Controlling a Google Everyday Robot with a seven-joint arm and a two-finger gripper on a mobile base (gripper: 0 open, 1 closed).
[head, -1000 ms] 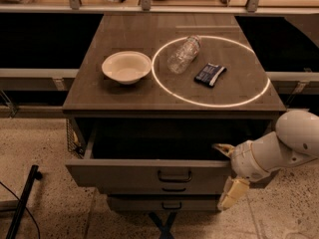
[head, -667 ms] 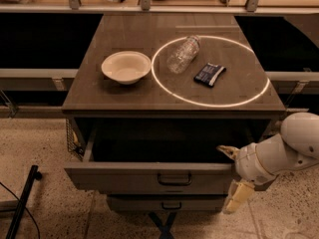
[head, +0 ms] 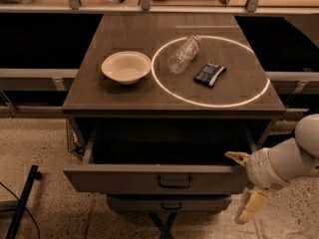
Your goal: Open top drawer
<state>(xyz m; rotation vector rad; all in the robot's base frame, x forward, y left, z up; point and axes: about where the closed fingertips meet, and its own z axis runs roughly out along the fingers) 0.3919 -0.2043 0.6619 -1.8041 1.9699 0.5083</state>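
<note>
The top drawer (head: 124, 178) stands pulled out from under the dark table top, and its inside is dark. Its grey-beige front panel carries a small black bail handle (head: 174, 182) at the centre. My gripper (head: 242, 182) is at the right end of the drawer front, beside its corner. It is open and holds nothing. One finger (head: 237, 156) points left near the drawer's top edge. The other finger (head: 249, 207) hangs lower, by the drawer below.
A narrower lower drawer front (head: 169, 203) sits shut under the top one. On the table top (head: 99, 96) are a white bowl (head: 126, 67), a clear plastic bottle (head: 183, 54) on its side and a dark snack packet (head: 209, 74), the last two inside a bright light ring. A black pole (head: 22, 203) leans at the lower left.
The drawer front has come slightly further out. My gripper has moved right and outward, still at the drawer's right end.
</note>
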